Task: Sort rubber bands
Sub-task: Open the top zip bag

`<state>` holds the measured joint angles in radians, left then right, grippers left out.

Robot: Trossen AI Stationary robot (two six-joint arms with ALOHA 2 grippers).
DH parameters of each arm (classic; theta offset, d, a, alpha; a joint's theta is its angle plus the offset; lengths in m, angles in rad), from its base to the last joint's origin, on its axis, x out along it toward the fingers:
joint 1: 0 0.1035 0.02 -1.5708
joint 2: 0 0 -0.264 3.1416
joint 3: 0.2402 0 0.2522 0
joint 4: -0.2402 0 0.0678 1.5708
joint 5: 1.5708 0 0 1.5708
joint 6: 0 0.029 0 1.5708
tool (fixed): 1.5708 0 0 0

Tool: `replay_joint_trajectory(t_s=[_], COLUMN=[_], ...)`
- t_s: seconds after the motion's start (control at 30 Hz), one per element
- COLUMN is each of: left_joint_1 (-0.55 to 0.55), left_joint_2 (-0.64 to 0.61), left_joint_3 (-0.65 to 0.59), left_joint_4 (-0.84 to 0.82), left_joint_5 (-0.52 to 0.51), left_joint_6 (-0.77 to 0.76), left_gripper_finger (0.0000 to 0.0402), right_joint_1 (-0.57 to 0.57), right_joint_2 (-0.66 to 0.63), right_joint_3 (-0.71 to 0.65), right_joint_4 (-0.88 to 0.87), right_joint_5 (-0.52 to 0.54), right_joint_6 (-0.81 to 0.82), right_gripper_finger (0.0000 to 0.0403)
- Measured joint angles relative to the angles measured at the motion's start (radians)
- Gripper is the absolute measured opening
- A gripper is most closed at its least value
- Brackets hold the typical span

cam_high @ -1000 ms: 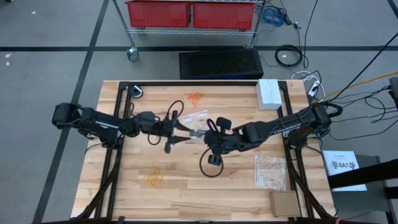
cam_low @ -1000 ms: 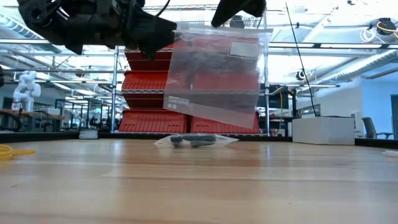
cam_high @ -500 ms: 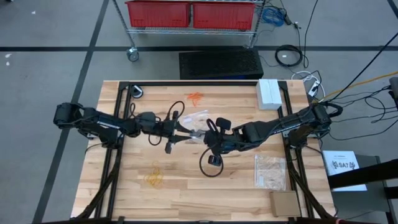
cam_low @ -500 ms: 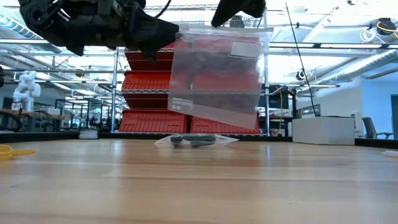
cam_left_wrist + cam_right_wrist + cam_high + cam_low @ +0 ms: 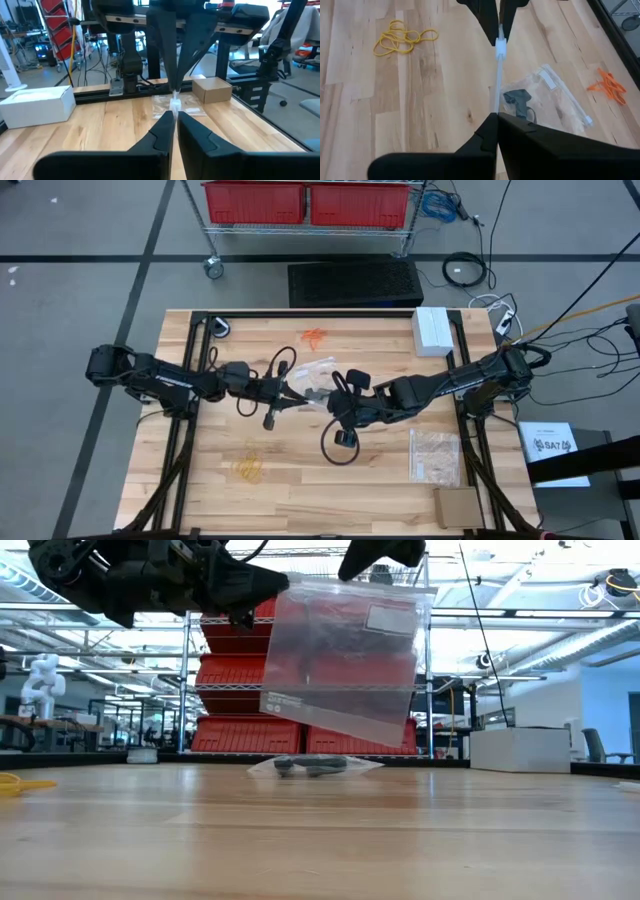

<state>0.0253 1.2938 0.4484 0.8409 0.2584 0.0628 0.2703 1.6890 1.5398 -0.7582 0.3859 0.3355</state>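
Wooden tabletop (image 5: 330,490), pale planks, red bins (image 5: 240,670) on wire shelving behind. Rubber bands sit in three groups: yellow rubber bands (image 5: 402,37) lie loose on the wood toward the front left; orange rubber bands (image 5: 314,336) lie loose near the back edge; black rubber bands (image 5: 517,99) lie inside a clear bag (image 5: 545,102) flat on the table at centre. Just above that bag a second clear zip bag (image 5: 345,660) hangs in the air, tilted, empty as far as the low view shows. Left gripper (image 5: 288,391) pinches one end of its top edge, jaws nearly together on the plastic. Right gripper (image 5: 327,395) pinches the other end, jaws fully closed on it. The two grippers face each other tip to tip over the table's middle. More clear bags (image 5: 435,455) lie flat toward the right front, a brown cardboard box (image 5: 457,506) beyond them at the front corner, a white box (image 5: 432,330) at the back right.
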Motion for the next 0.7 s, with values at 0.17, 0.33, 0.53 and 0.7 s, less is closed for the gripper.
replay_joint_trajectory(t_s=[0.17,0.33,0.53,0.7], left_joint_1=[0.000,0.000,0.000,-0.002], left_joint_2=[0.000,0.000,0.000,0.000], left_joint_3=[0.000,0.000,0.000,0.000], left_joint_4=[0.000,-0.004,-0.013,-0.022], left_joint_5=[0.000,0.000,0.000,0.000], left_joint_6=[-0.001,-0.002,0.003,0.005], left_gripper_finger=[0.0035,0.0061,0.0072,0.0064], right_joint_1=[0.000,0.000,0.000,0.000], right_joint_2=[0.000,0.000,0.000,0.000], right_joint_3=[0.000,0.000,0.000,0.000], right_joint_4=[0.000,0.000,0.000,0.000], right_joint_5=[0.000,0.000,0.000,0.000], right_joint_6=[0.000,-0.005,-0.005,-0.008], right_gripper_finger=[0.0000,0.0000,0.0000,0.0000])
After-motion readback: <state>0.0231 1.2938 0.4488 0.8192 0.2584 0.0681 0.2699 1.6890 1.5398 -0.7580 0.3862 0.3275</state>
